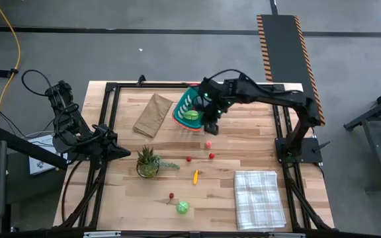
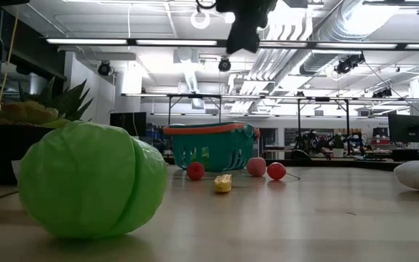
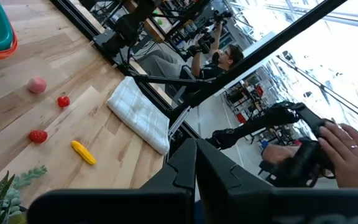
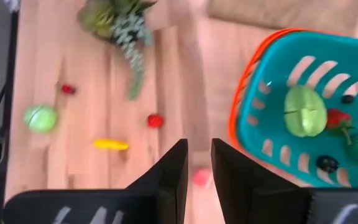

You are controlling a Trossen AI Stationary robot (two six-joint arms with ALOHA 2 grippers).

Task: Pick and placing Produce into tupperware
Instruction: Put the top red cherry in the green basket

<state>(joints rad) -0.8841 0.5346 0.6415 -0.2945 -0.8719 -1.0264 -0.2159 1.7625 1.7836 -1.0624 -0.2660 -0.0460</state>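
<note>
produce (image 1: 208,143) looks light, hard plastic, smooth, likely to roll; pinch small pieces across middle, yellow piece (image 1: 195,176) across short width. pieces scattered on table (image 1: 243,139) between potted plant (image 1: 147,160) and checked cloth (image 1: 258,196); green cabbage (image 1: 182,207) near front edge; some pieces already in tupperware (image 1: 180,114) beside paper bag (image 1: 153,113). right gripper (image 4: 197,163) above pink piece just beside tupperware, fingers narrowly apart, nothing between them. left gripper (image 3: 196,163) closed, empty, parked at left table edge.

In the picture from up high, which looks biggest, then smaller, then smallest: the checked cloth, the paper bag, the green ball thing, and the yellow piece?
1. Checked cloth
2. Paper bag
3. Green ball
4. Yellow piece
</note>
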